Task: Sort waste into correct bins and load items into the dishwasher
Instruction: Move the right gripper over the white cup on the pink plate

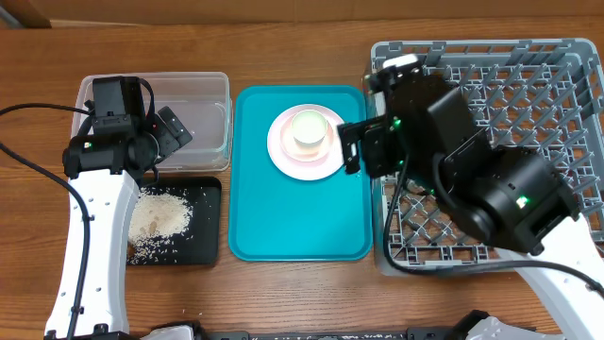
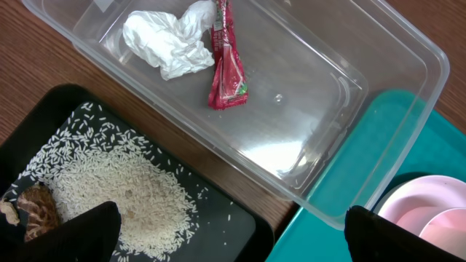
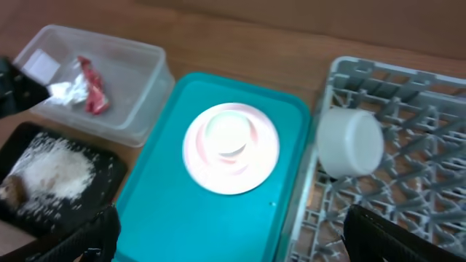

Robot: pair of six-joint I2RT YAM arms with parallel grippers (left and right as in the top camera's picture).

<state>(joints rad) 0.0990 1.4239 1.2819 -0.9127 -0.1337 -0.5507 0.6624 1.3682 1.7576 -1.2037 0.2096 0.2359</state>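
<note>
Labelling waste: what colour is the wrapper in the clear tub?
Red wrapper, clearest in the left wrist view.

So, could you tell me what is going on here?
Two robot arms are sorting. A crumpled white tissue and small red wrapper lie in the clear plastic tub, rice grains in the shallow black tray. A white cup lies in the grey dish rack; the round pink plate, a white bowl on it, sits on the teal tray. The left gripper and right gripper are open, holding nothing.
</note>
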